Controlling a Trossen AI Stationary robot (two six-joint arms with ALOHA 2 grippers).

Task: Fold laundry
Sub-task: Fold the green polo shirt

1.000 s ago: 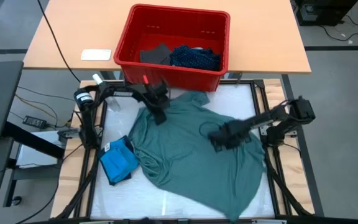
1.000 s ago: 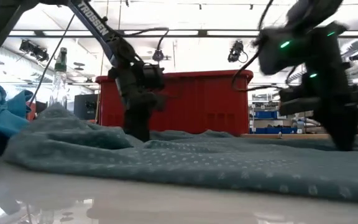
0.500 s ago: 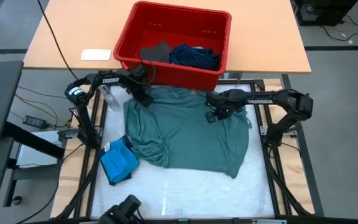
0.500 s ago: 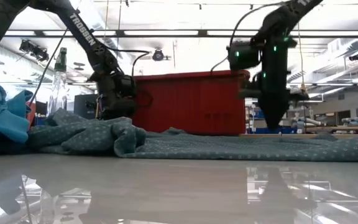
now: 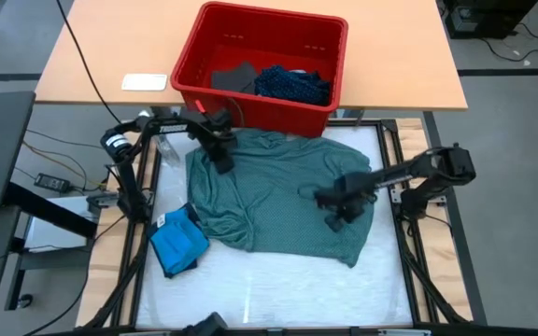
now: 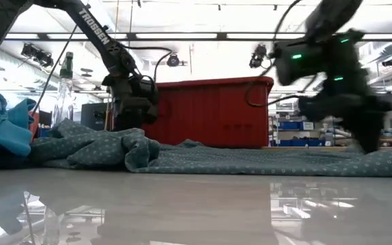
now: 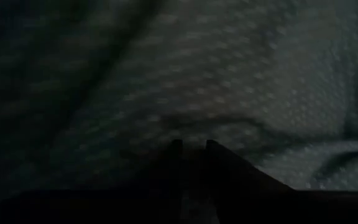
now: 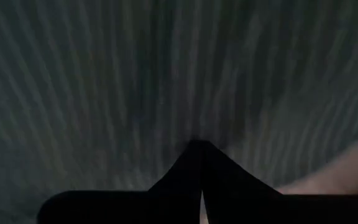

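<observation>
The grey-green shirt (image 5: 278,201) lies spread flat on the white table, with its left side bunched into folds (image 6: 124,146). My left gripper (image 5: 220,157) is at the shirt's far-left part, fingers nearly together (image 7: 191,149). My right gripper (image 5: 337,203) is shut (image 8: 201,149) over the shirt's right half and blurred in the low view (image 6: 366,139). A bright blue small garment (image 5: 177,243) lies crumpled by the shirt's left edge. A navy dotted piece (image 5: 292,86) and a dark piece (image 5: 232,82) lie inside the red bin. My left gripper comes from above, pointing down, onto the shirt's far-left part (image 7: 241,134). Its fingers (image 7: 219,162) leave only a narrow gap; whether any cloth is pinched in it, I cannot tell. The shirt lies on the table, slack. My right gripper is shut just over the shirt's right half (image 5: 358,219); I cannot tell whether it touches the cloth.
The red plastic bin (image 5: 194,89) stands just beyond the table's far edge, on a wooden desk that also carries a white card (image 5: 145,82). A clear bottle (image 6: 65,88) stands at the far-left corner. Bare white table shows along the near edge (image 5: 269,289).
Both grippers dragged the shirt toward the far edge, and it went from a diagonal sprawl to a squarer shape under the bin. Since then the shirt has stayed put. My right gripper has swung back toward the near edge over the shirt's right half. My left gripper has shifted slightly nearer.
</observation>
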